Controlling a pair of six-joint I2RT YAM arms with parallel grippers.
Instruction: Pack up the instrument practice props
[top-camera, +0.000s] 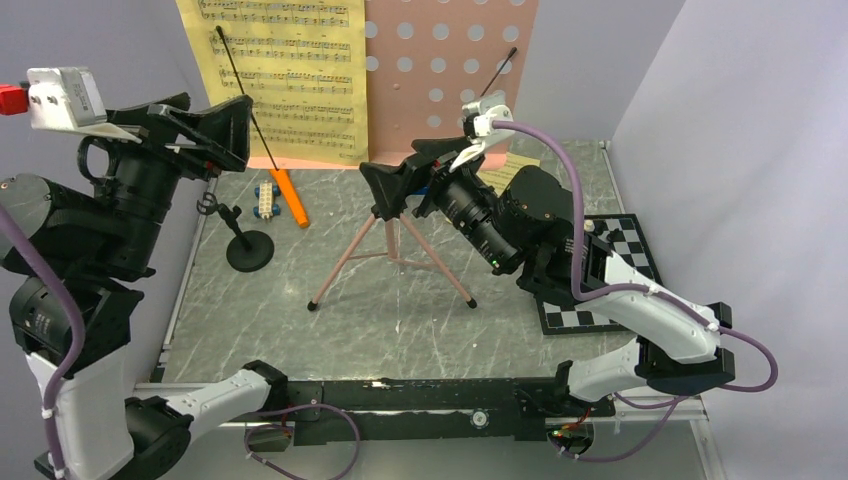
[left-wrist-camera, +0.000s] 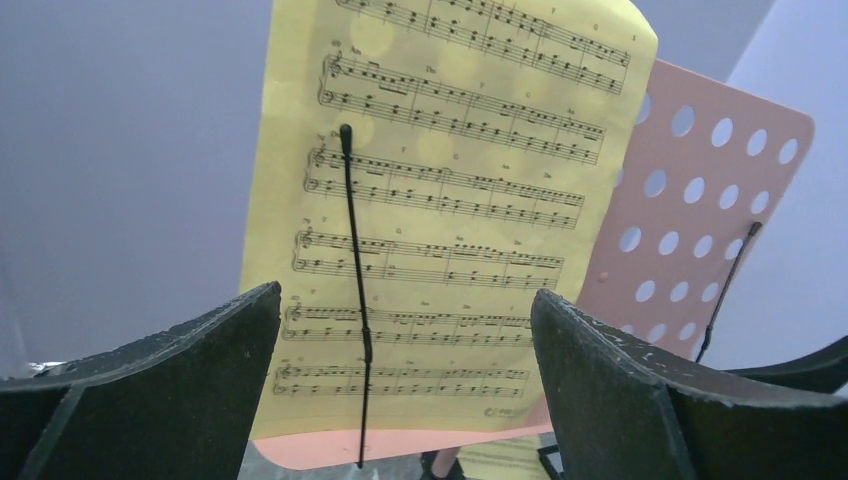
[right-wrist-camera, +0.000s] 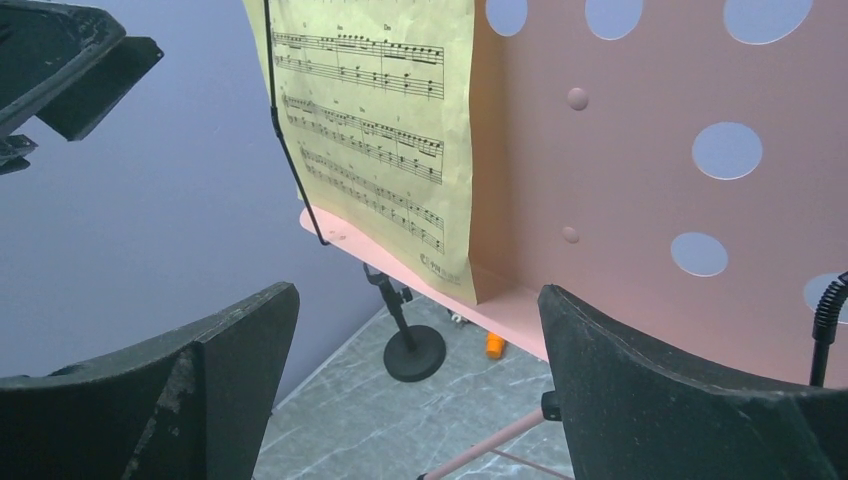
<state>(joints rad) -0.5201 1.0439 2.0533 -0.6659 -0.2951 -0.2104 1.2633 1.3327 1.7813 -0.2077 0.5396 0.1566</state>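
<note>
The pink hole-punched sheet-metal music stand stands at the back of the grey marble-patterned table on its thin pink tripod legs. These are spread, with black tips on the table.

A yellow sheet-music page leans against the left half of the stand's plate. Its bottom edge rests on the stand's ledge, and a thin black wire arm crosses it diagonally. The right half of the plate is bare, and a second wire arm lies against it. Another yellow page shows below the ledge on the right, mostly hidden by the right arm.

The orange microphone lies flat on the table left of the tripod legs, below the left end of the ledge. It is just beside a small blue-and-white toy block. The small black round-based mic stand is upright, left of the legs and nearer the arms than the microphone. A black-and-white chessboard lies right of the legs, partly covered by the right arm.

The left end effector is held high, left of the stand, and faces the yellow page. Its fingers are spread wide and grasp nothing. The right end effector hangs in front of the stand near the top of the tripod. It is likewise released, with empty space between its fingers.
</note>
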